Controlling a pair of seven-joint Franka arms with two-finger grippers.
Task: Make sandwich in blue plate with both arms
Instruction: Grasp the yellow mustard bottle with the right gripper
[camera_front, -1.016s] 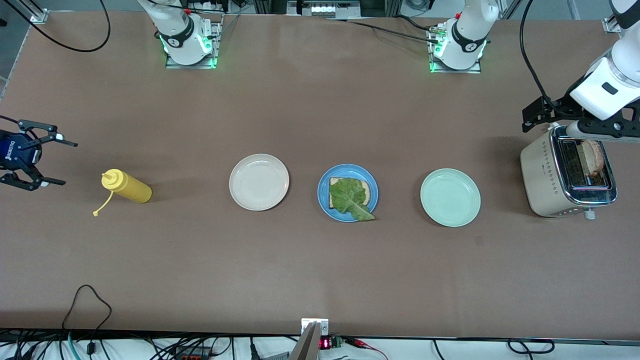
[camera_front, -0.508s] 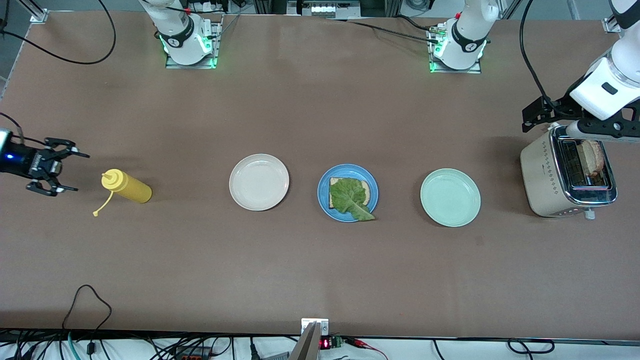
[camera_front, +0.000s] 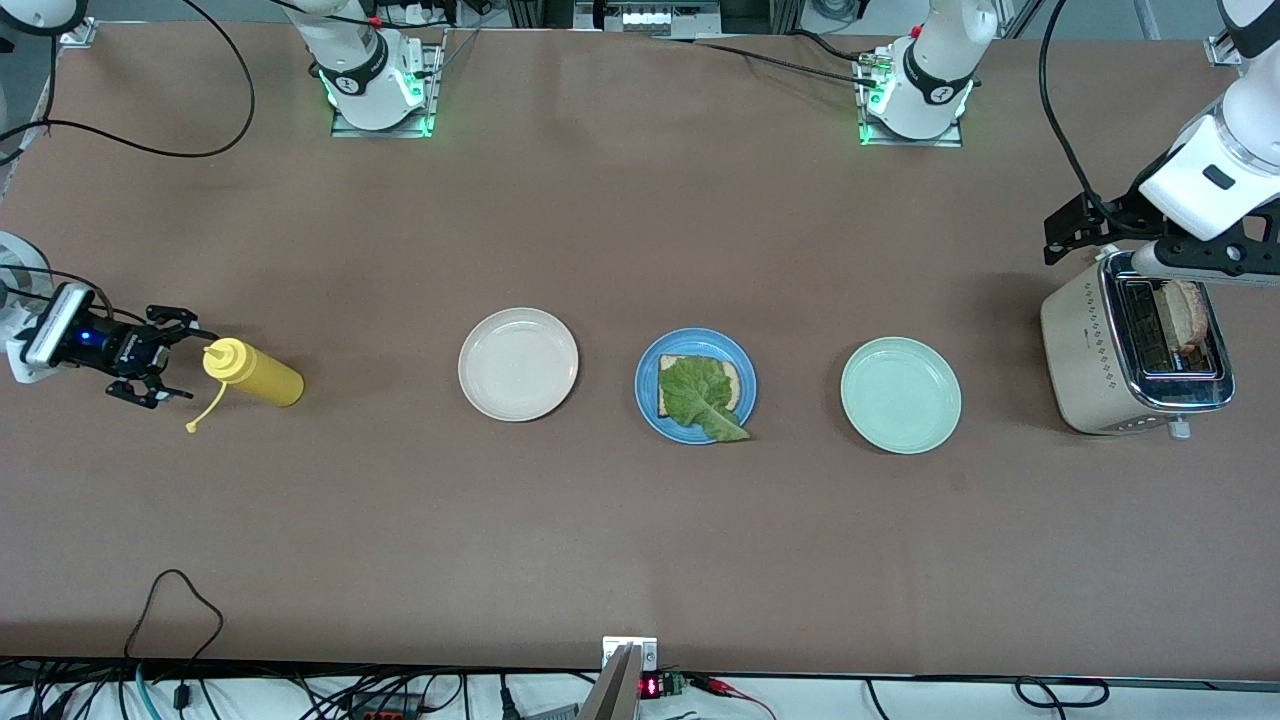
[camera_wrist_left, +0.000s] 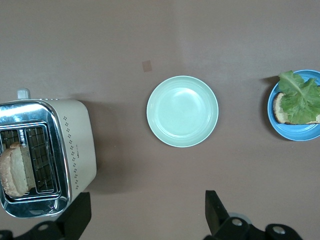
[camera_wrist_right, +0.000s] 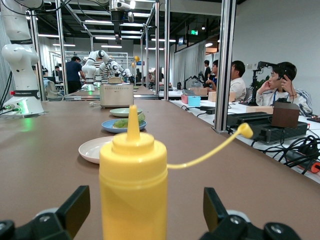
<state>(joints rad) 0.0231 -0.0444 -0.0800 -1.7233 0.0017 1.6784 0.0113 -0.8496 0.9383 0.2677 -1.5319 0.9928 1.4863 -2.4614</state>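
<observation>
The blue plate (camera_front: 648, 400) sits mid-table and holds one bread slice (camera_front: 735, 380) with a green lettuce leaf (camera_front: 695, 395) on top. It also shows in the left wrist view (camera_wrist_left: 300, 132). A second bread slice (camera_front: 1187, 312) stands in the toaster (camera_front: 1085, 350). My left gripper (camera_front: 1190, 265) hangs open and empty high above the toaster; in the left wrist view (camera_wrist_left: 145, 220) only table lies between its fingers. My right gripper (camera_front: 190, 360) is open low at the right arm's end, its fingers still short of an upright yellow squeeze bottle (camera_front: 255, 375) (camera_wrist_right: 132, 190), apart from it.
A cream-white plate (camera_front: 518, 363) stands beside the blue plate toward the right arm's end. A mint-green plate (camera_front: 900, 395) stands toward the left arm's end. The bottle's open cap (camera_wrist_right: 245, 130) dangles on a tether.
My right gripper has moved in from the table's end toward the yellow bottle and is still short of it. The left arm has not moved.
</observation>
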